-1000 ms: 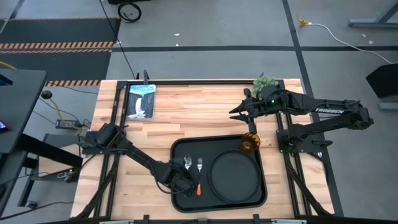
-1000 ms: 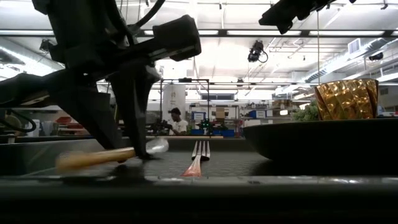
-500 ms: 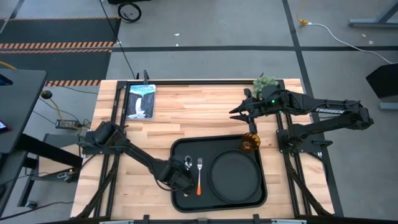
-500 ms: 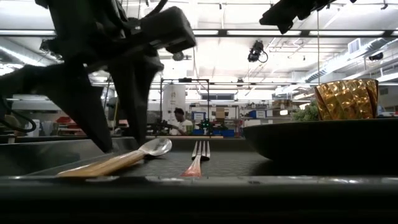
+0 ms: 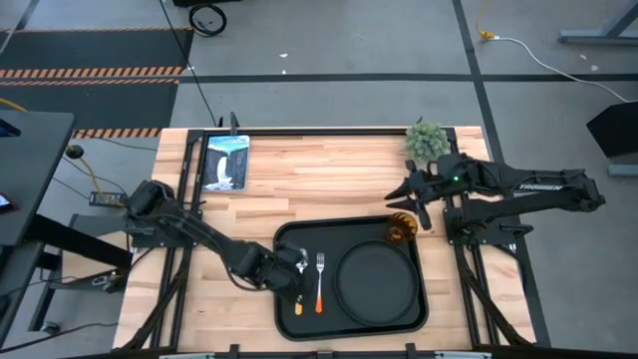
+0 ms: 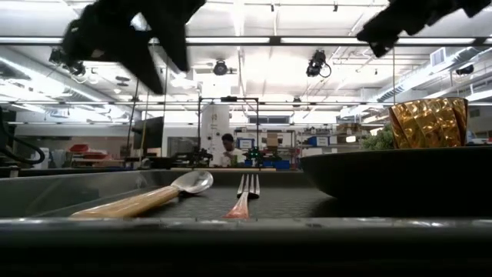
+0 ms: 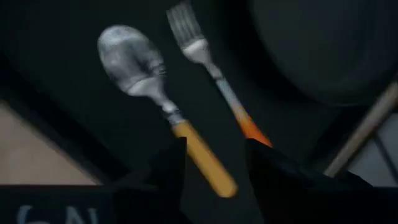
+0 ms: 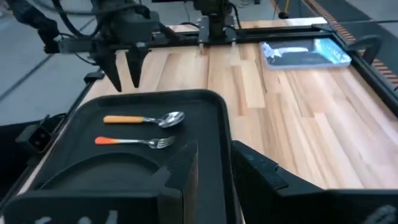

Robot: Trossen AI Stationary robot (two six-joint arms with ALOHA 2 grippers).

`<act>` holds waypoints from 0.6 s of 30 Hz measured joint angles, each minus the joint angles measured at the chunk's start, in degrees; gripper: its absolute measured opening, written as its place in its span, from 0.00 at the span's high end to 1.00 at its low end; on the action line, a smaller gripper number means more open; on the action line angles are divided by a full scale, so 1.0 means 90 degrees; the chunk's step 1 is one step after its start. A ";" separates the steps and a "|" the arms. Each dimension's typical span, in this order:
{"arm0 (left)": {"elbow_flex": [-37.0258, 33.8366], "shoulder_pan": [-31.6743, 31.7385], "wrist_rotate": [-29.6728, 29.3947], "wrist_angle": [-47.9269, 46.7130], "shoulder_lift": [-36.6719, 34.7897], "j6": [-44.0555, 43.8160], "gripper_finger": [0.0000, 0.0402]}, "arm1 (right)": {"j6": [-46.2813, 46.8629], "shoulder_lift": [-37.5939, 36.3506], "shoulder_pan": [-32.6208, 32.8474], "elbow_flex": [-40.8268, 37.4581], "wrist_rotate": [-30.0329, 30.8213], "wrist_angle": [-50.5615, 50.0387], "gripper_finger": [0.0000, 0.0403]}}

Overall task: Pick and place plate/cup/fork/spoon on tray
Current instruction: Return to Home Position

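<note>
Since the spoon [image 5: 298,282] lies beside the fork [image 5: 319,280] on the tray's [image 5: 414,311] left, the empty left gripper [image 5: 289,277] hangs open above; the right gripper [image 5: 411,189] moves part open toward the cup.

**Colours on the table as we see them**

We see a black tray [image 5: 289,239] on a pale, striped wooden table [image 5: 319,179]. On it we count a matte black plate [image 5: 377,282], a fork [image 5: 319,279] with silver tines and a red-orange handle, and a spoon [image 5: 299,284] with a silver bowl and a yellower orange handle. We note the cup [image 5: 401,228] glowing translucent amber, faceted gold in the low view. Both arms look dark to us. A blue-and-white picture [image 5: 225,163] and a green plant [image 5: 426,140] sit on the table's far side.
</note>
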 joint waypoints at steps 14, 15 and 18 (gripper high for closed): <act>0.0002 0.0366 -0.1878 0.1088 -0.1147 0.4387 0.57 | 0.0139 -0.2294 0.0154 -0.1940 0.0185 0.1683 0.75; 0.0002 0.0399 -0.2099 0.1230 -0.1185 0.4739 0.57 | 0.0167 -0.2414 0.0151 -0.2118 0.0178 0.1824 0.75; 0.0002 0.0511 -0.2588 0.1350 -0.1327 0.5521 0.57 | 0.0199 -0.2740 0.0149 -0.2498 -0.0084 0.1972 0.75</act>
